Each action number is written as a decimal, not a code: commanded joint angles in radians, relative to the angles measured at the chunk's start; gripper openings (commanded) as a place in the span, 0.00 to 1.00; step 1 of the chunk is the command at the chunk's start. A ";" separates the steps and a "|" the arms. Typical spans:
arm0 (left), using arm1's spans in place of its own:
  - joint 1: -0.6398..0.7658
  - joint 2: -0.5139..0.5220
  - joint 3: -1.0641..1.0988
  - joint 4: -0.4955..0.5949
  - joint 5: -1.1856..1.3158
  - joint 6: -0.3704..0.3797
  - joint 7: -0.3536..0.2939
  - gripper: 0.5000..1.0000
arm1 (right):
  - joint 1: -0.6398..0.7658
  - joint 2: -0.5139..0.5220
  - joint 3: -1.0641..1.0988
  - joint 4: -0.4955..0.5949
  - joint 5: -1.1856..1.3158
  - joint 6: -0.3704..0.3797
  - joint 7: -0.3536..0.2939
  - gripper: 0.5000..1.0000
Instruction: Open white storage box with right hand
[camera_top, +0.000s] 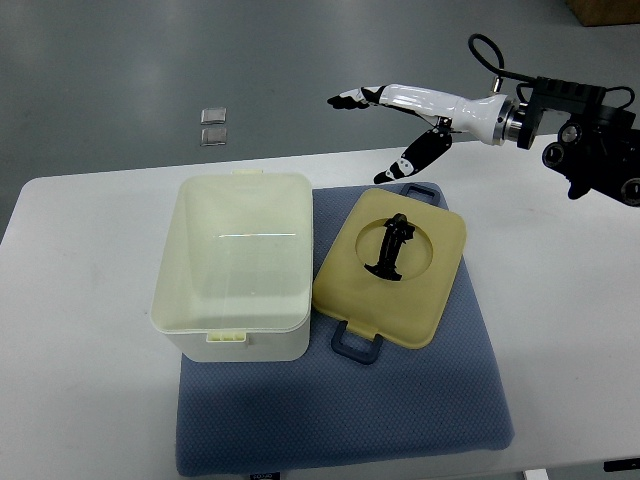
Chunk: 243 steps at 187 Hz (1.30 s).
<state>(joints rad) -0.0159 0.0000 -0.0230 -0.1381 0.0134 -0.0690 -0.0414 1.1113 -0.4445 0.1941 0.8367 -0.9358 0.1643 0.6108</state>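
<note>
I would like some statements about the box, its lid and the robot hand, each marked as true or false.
1. The lid is off the white storage box. True.
2. The lid lies on the bare table, left of the box. False: it lies on the blue mat, right of the box and leaning against its edge.
3. The right hand holds the lid by its black handle. False: the hand is above the far table edge, fingers spread, holding nothing.
4. The box looks empty inside. True.
5. The left hand rests on the box. False: no left hand is in view.
</note>
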 joint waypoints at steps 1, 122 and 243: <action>0.001 0.000 0.000 0.000 0.000 0.000 0.000 1.00 | -0.102 0.024 0.134 -0.056 0.138 -0.022 0.000 0.85; 0.001 0.000 0.000 0.000 0.000 0.000 0.000 1.00 | -0.403 0.271 0.501 -0.168 0.678 -0.144 0.000 0.85; 0.001 0.000 0.000 0.002 0.000 0.000 0.000 1.00 | -0.404 0.297 0.487 -0.226 0.696 -0.213 -0.109 0.86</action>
<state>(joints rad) -0.0160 0.0000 -0.0230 -0.1378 0.0136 -0.0690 -0.0414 0.7086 -0.1485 0.6776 0.6142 -0.2388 -0.0495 0.5014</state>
